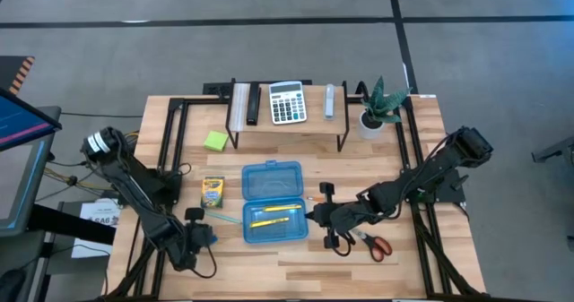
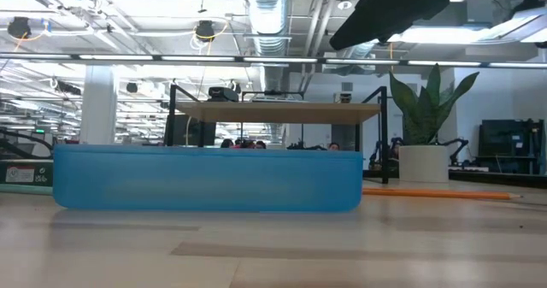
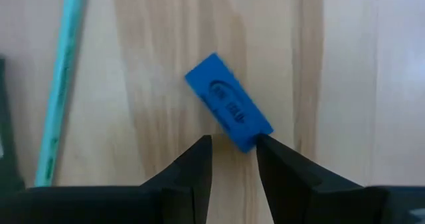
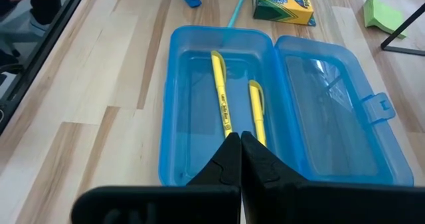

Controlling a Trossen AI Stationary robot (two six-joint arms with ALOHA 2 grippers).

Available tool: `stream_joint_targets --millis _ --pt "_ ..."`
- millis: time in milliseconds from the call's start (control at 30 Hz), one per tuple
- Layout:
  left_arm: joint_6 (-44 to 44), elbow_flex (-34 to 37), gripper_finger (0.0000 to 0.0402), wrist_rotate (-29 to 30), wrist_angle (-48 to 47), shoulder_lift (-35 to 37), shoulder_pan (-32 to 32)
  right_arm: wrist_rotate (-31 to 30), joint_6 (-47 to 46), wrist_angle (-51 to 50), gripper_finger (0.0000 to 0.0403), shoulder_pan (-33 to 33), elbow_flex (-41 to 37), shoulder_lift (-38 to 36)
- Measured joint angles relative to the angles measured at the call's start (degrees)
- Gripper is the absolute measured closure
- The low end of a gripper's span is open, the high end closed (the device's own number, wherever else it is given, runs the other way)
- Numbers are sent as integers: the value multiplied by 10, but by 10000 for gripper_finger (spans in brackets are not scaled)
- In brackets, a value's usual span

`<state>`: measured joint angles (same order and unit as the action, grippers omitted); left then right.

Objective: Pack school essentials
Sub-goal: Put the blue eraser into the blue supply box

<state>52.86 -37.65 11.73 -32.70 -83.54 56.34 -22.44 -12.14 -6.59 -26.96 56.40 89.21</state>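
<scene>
The blue pencil case (image 1: 273, 203) lies open mid-table, with two yellow highlighters (image 4: 220, 91) in its tray. My right gripper (image 4: 240, 141) is shut and hovers over the tray's right-hand wall (image 1: 318, 214). My left gripper (image 3: 232, 147) is open, low over the table left of the case (image 1: 199, 237), with a small blue eraser (image 3: 228, 110) lying flat just ahead of its fingertips. A teal pen (image 1: 229, 219), the crayon box (image 1: 213, 192), the green sticky pad (image 1: 215, 141), an orange pencil (image 1: 314, 197) and the red-handled scissors (image 1: 374, 245) lie on the table. My left gripper points down at the table, and the eraser's near corner (image 3: 251, 141) lies right at one fingertip (image 3: 264, 144); whether they touch, I cannot tell. My right gripper's shut tips are well above the yellow highlighters, clear of them.
A low wooden shelf (image 1: 287, 123) stands at the far side and carries a calculator (image 1: 287, 102) and other small items. A potted plant (image 1: 377, 109) stands right of it. Bare wood shows near the table's front edge.
</scene>
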Motion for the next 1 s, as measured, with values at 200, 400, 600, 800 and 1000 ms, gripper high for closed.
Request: stream_joint_targets --millis 200,400,600,800,1000 --pt "-51 -2 297 -2 24 -31 -12 0 0 0 395 4 0 0" --pt "-74 -10 297 11 29 -40 -22 0 1 4 395 5 0 0" --pt "-73 -10 297 33 49 -43 -24 0 2 7 395 5 0 0" --pt "-72 -9 297 62 90 -45 -26 0 1 7 395 5 0 0" --pt "-63 -9 297 91 127 -46 -28 0 1 7 395 5 0 0"
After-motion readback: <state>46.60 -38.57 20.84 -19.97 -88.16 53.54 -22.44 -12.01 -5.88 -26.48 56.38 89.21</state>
